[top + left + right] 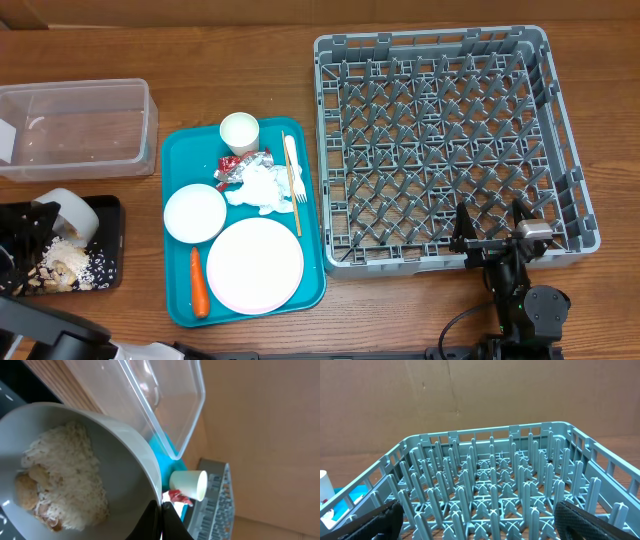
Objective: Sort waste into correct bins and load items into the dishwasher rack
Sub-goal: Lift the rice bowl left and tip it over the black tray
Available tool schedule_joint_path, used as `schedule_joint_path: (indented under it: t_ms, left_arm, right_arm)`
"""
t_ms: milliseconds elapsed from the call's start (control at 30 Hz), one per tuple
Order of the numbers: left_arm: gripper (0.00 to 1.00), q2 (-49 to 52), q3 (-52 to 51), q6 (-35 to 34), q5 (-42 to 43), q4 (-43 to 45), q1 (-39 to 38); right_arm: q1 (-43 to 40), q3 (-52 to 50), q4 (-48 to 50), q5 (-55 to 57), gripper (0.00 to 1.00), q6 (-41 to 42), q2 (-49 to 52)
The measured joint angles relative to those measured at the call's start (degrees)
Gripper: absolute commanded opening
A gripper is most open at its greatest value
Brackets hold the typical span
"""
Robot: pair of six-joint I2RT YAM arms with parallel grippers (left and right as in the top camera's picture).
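Observation:
My left gripper [162, 517] is shut on the rim of the grey bowl [120, 455], which is tipped over the black tray [108, 212]. Rice and nut scraps [65, 480] lie inside the bowl, and a pile of scraps [68, 266] lies on the black tray. The clear tub [75, 128] sits just beyond. On the teal tray [180, 150] are the white cup [239, 132], foil wrapper [236, 166], napkin [262, 187], stick [288, 160], fork [298, 188], whitish bowl [195, 213], pink plate [254, 265] and carrot [198, 282]. My right gripper [492, 232] stands open at the near edge of the grey rack [450, 150].
The rack [495, 485] fills the right wrist view, its upright pegs between my right fingers [385, 520]. The clear tub [165, 400], cup [189, 483] and wrapper [177, 496] show past the bowl in the left wrist view. A brown wall stands behind the table.

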Motion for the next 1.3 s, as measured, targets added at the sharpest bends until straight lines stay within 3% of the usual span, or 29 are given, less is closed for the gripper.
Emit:
schedule_joint_path:
  t_ms: [433,1300]
  left_arm:
    - [0.04,0.0,-6.6,4.8,16.3,3.7,7.1]
    - [0.04,0.0,-6.9,9.4,22.4,3.1,7.5]
  right_arm:
    - [0.0,0.0,0.0,0.0,1.00,0.0,0.0]
    - [0.0,0.0,0.0,0.0,1.00,0.0,0.0]
